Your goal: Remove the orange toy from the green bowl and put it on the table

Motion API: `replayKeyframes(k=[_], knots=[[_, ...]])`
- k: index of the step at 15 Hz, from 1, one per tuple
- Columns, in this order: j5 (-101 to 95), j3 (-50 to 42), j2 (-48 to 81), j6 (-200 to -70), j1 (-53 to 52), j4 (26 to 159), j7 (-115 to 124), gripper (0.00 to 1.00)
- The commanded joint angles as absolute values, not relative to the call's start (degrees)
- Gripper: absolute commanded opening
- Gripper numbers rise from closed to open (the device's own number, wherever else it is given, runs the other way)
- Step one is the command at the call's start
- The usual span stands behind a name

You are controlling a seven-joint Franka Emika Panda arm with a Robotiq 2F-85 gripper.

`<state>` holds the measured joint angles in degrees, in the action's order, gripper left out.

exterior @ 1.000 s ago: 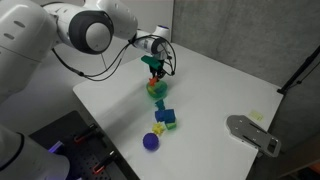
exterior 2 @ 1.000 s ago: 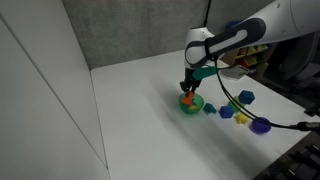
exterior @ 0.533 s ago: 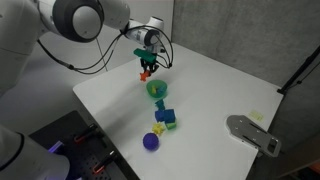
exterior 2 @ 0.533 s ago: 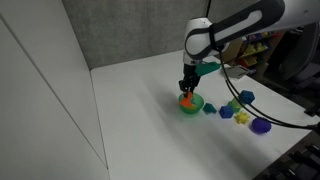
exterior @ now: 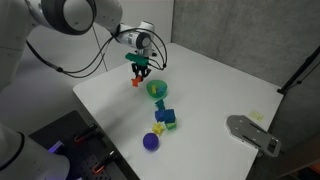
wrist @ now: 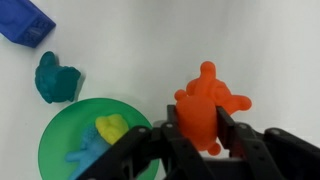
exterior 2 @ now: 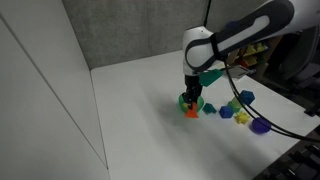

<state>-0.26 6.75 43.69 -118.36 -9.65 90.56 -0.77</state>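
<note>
My gripper [wrist: 203, 125] is shut on the orange toy [wrist: 205, 105], a small orange-red figure with stubby limbs. In both exterior views the toy [exterior: 137, 82] [exterior 2: 191, 111] hangs well above the white table [exterior: 220, 95] [exterior 2: 140, 120], just beside the green bowl [exterior: 157, 89] [exterior 2: 193, 101]. The toy does not touch the table. In the wrist view the bowl [wrist: 60, 135] lies at the lower left and holds a small yellow piece [wrist: 111, 128] and a light blue piece [wrist: 85, 153].
A teal toy [wrist: 55, 78] and a blue block [wrist: 25, 22] lie near the bowl. Blue, green and yellow blocks [exterior: 164, 117] and a purple ball [exterior: 151, 142] lie further along. A grey device [exterior: 252, 133] sits near the table's edge.
The gripper has lifted the orange toy out of the green bowl and carried it sideways off the bowl.
</note>
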Motion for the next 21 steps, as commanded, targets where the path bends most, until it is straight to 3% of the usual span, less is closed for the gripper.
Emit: replayKeyframes(k=[1,13,14,15,19,21], knots=[[-5.0,4.4,42.0,-123.9,-12.5,96.4,1.8,0.16],[-15.5,-2.2,41.2,-143.8,-19.8,106.2,13.4,0.16],[-16.1,-2.8,41.1,-144.6,-20.4,106.6,14.1,0.52],[-16.5,-3.2,40.8,-145.3,-20.8,107.1,14.7,0.66],[-16.5,-3.5,39.5,-146.0,-21.1,108.7,14.7,0.97],[-15.6,-2.5,38.0,-144.8,-20.2,109.4,13.2,1.0]])
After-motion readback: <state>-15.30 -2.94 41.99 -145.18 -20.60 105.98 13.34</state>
